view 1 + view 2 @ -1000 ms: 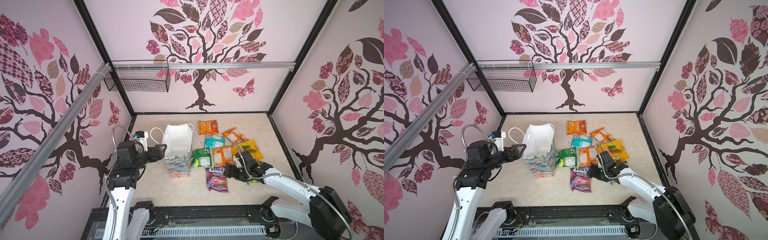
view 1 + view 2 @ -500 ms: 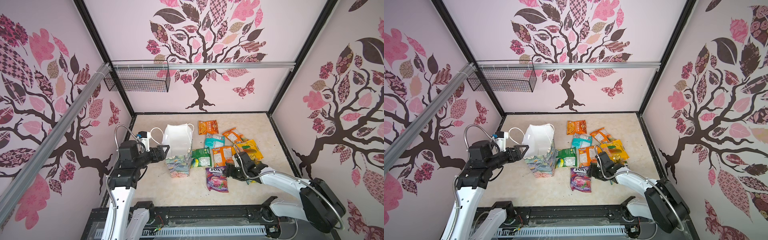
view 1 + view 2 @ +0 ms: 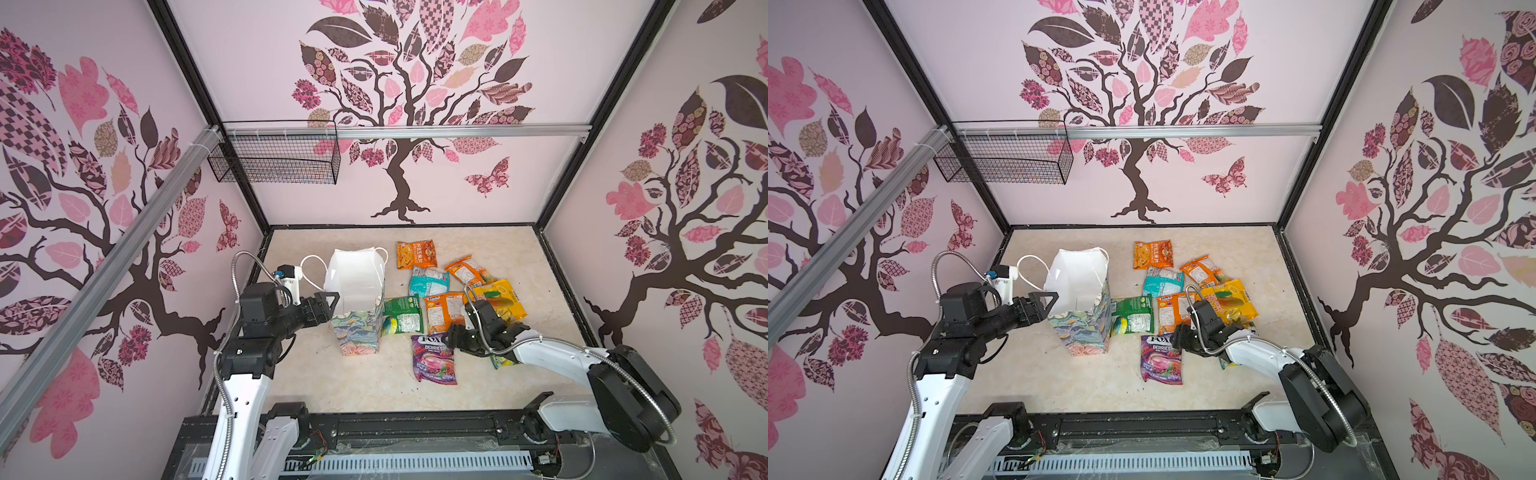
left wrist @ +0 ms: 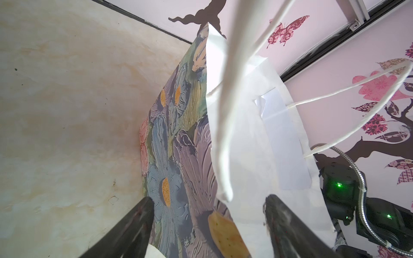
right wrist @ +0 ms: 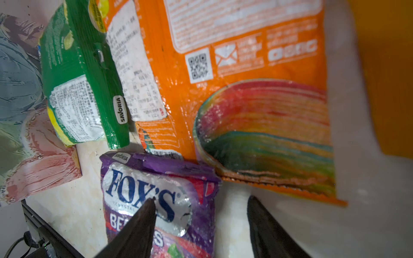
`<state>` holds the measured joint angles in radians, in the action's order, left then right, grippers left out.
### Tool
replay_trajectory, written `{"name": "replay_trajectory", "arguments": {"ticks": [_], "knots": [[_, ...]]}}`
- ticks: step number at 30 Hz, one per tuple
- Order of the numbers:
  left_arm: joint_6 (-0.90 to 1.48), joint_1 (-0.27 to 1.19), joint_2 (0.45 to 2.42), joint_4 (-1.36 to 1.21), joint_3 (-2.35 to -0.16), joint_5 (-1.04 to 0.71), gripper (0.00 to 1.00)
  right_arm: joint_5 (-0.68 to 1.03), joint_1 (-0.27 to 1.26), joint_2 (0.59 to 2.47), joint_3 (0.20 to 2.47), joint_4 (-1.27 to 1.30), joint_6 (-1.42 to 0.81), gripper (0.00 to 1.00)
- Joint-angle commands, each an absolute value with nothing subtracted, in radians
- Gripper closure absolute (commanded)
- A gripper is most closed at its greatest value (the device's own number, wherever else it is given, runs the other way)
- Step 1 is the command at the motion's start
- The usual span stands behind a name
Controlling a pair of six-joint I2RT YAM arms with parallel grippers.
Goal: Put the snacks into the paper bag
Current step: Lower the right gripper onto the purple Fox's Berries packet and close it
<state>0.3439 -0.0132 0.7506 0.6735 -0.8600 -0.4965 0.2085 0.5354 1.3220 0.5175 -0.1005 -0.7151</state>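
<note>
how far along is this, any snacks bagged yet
Done: nothing shows inside the paper bag. In hand: right end effector, open, over the edge of the purple packet; left end effector open astride the bag's rim. Left: all the snacks on the table.

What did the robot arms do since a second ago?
The left gripper slid a little closer to the paper bag, open jaws either side of its edge. The right gripper stayed low at the purple FOX'S packet, nothing grabbed yet. Bag and the other snacks stayed put.
</note>
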Motion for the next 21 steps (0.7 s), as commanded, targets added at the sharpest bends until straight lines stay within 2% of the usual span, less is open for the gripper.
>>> {"name": "replay_trajectory", "arguments": {"ticks": [1,10,21], "knots": [[0.34,-0.002,0.747,0.658,-0.837,-0.483,0.19,0.179,0.539,1.348,0.521,-0.107,-0.715,0.33],[0.34,0.009,0.78,0.661,-0.842,-0.495,0.19,0.167,0.538,1.351,0.523,-0.089,-0.715,0.4],[0.336,0.014,0.775,0.655,-0.839,-0.495,0.17,0.169,0.538,1.372,0.529,-0.036,-0.725,0.58]]}}
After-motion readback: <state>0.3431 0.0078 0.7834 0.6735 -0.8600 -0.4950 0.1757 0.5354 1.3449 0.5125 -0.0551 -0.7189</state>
